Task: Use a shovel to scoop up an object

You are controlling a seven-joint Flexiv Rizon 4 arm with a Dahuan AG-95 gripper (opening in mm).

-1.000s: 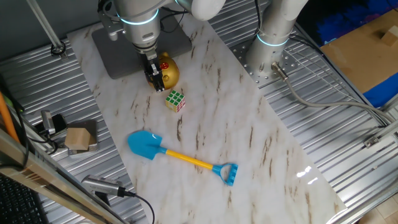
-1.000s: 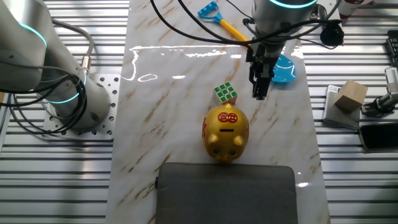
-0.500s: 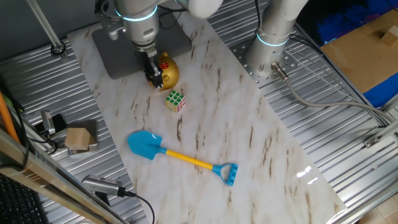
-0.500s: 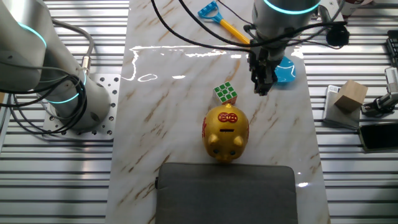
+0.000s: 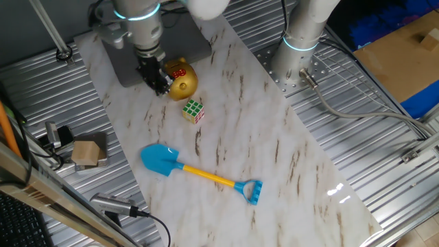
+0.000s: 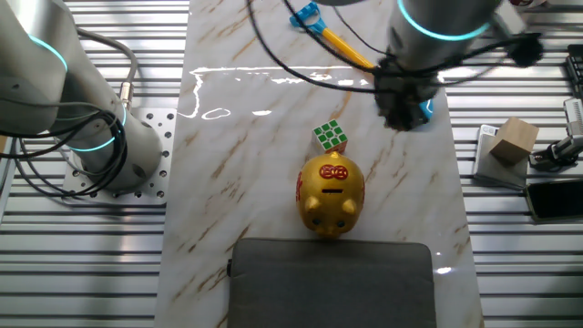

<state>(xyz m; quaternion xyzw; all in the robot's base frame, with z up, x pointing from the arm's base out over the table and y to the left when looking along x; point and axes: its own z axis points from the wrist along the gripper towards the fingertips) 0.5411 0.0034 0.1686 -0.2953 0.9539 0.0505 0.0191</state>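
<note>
Shovel (image 5: 162, 162) (flat on table) unheld.

One fixed view looks down steeply from high above the near corner of the marble board (image 5: 274, 130), facing the grey mat (image 5: 123, 58) at its far end. The other fixed view hangs over that mat (image 6: 328, 282) and faces back the opposite way (so left and right swap between them). Both stand at a like, fairly close range. They share the board (image 6: 237, 164), the golden pig bank (image 5: 182, 79) (image 6: 332, 193), the puzzle cube (image 5: 193, 110) (image 6: 332, 137) and the wooden block (image 5: 86, 152) (image 6: 512, 139).
</note>
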